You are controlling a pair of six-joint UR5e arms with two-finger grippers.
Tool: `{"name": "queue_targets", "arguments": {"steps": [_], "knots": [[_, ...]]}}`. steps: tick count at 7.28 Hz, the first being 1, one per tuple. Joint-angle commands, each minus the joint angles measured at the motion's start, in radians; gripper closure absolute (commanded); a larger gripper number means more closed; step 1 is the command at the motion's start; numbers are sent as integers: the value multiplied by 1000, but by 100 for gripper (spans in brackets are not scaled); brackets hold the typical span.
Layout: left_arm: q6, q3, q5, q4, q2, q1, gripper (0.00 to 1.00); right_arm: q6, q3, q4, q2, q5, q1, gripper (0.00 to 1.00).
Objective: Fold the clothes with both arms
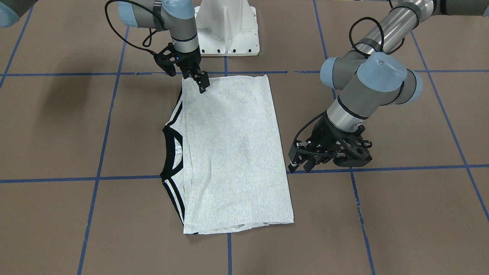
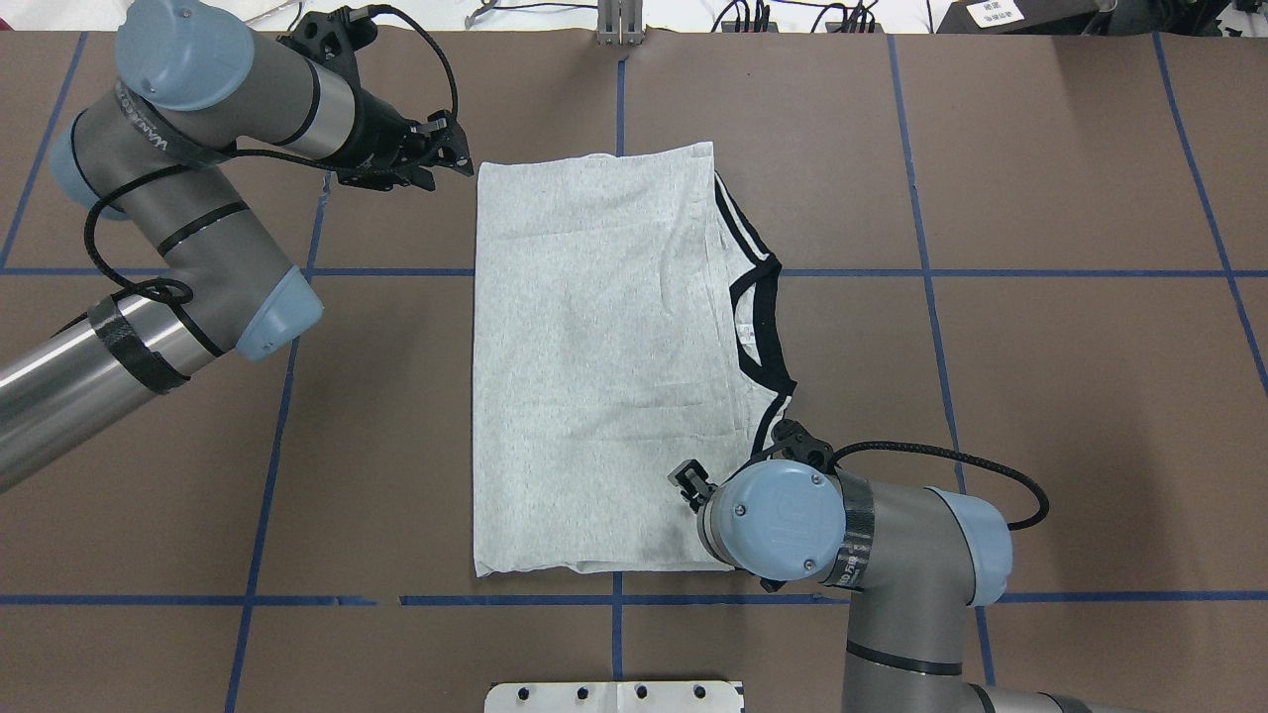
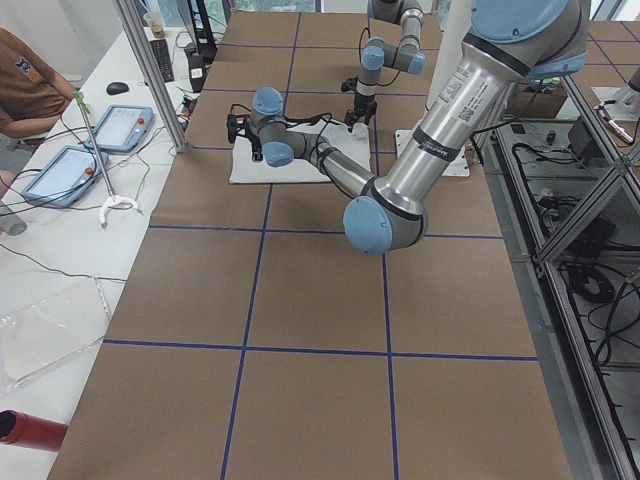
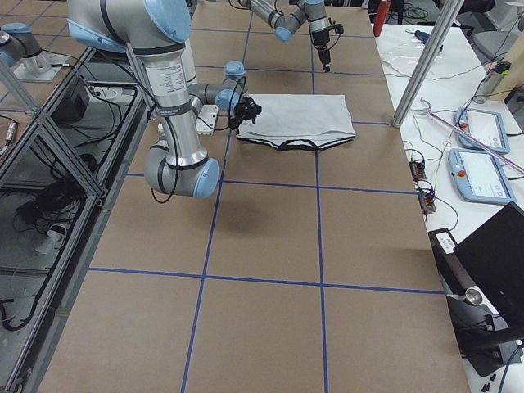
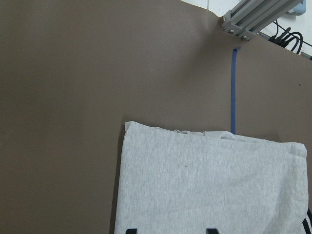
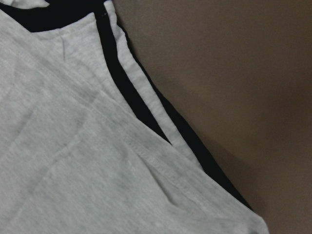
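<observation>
The T-shirt (image 1: 233,152) is lying folded on the table (image 1: 401,214) (print hidden); the right gripper (image 1: 202,87) is hovering, fingers apart, over its corner, while the left gripper (image 1: 301,165) is hanging spread beside it

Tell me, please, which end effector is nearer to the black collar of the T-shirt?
The right end effector, over the shirt's near corner beside the collar. The left end effector is off the far opposite corner.
</observation>
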Motion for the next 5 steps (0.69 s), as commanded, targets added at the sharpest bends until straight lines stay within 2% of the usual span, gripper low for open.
{"name": "queue_targets", "arguments": {"steps": [1,4,5], "knots": [[0,-4,3,1,0,-1,44,4,-18,-1,-1,-7,-3,0],[0,-6,3,1,0,-1,43,10,-25,-2,1,-11,-3,2],[0,-6,3,1,2,-1,43,16,-25,-4,1,-9,-2,22]]}}
